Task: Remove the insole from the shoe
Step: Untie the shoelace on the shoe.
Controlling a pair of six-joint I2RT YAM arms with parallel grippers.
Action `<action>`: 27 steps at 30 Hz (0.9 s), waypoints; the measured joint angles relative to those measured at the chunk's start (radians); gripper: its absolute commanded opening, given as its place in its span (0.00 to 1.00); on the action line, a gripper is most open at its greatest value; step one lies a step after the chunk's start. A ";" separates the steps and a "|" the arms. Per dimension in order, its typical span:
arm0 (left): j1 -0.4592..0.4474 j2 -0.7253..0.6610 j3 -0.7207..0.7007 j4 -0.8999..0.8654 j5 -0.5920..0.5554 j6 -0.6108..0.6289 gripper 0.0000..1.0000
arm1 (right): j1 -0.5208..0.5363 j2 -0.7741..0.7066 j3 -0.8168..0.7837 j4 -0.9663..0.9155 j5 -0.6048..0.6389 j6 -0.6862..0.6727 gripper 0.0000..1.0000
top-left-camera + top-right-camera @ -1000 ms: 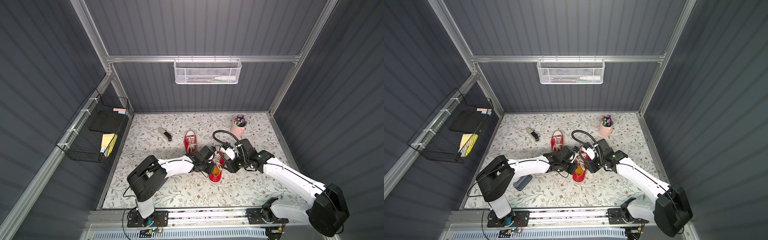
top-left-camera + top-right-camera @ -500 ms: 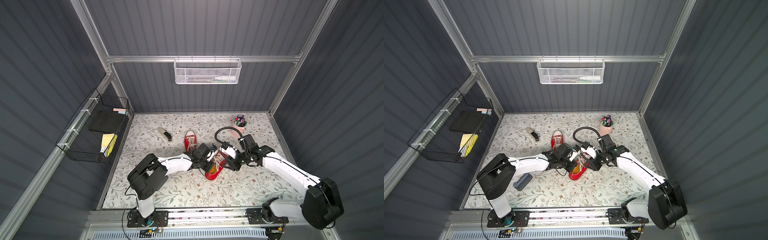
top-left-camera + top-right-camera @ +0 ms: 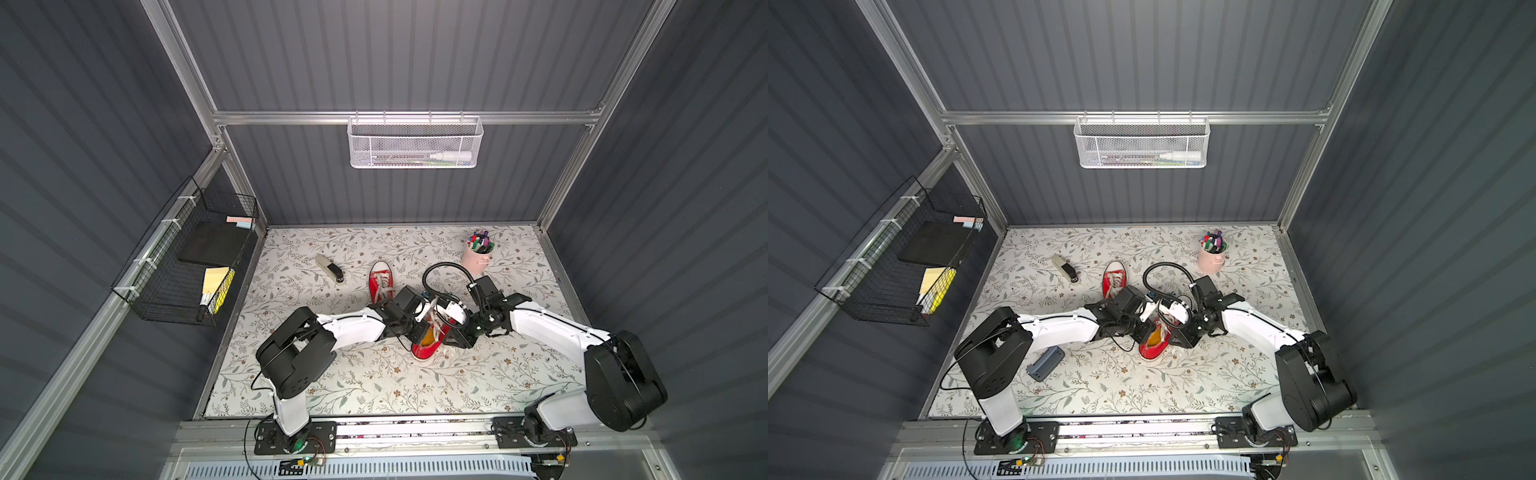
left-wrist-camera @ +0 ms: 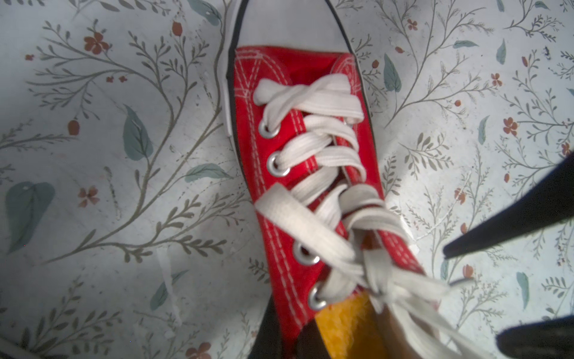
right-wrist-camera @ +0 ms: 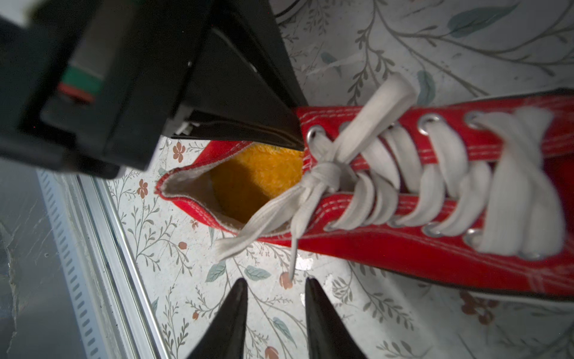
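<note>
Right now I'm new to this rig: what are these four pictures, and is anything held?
Two robot arms stand at a flowered table. Two pictures look down from overhead, side by side; the other two come from a camera on each arm's wrist. On the table lie a red shoe with an orange insole inside, a second shoe, a stapler and a pen cup. The left gripper is shut on the shoe's collar. The right gripper is open beside it, holding nothing.

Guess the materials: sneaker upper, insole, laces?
Sneaker upper: red canvas by the look, matte, with white contrast stitching.
Insole: orange-yellow, fuzzy pile, probably fleece or terry.
Laces: flat matte white woven tape, likely cotton or polyester.
Eyelets: shiny, metal-looking rings.
</note>
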 measured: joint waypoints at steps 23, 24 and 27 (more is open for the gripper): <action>0.011 0.004 -0.005 0.028 0.006 -0.049 0.07 | 0.002 0.009 0.068 -0.014 0.005 0.021 0.00; 0.012 0.004 -0.006 0.029 0.005 -0.057 0.05 | 0.002 -0.018 0.063 -0.014 0.011 0.039 0.00; 0.012 0.004 -0.008 0.035 -0.002 -0.085 0.00 | 0.000 -0.101 0.056 -0.024 0.035 0.111 0.00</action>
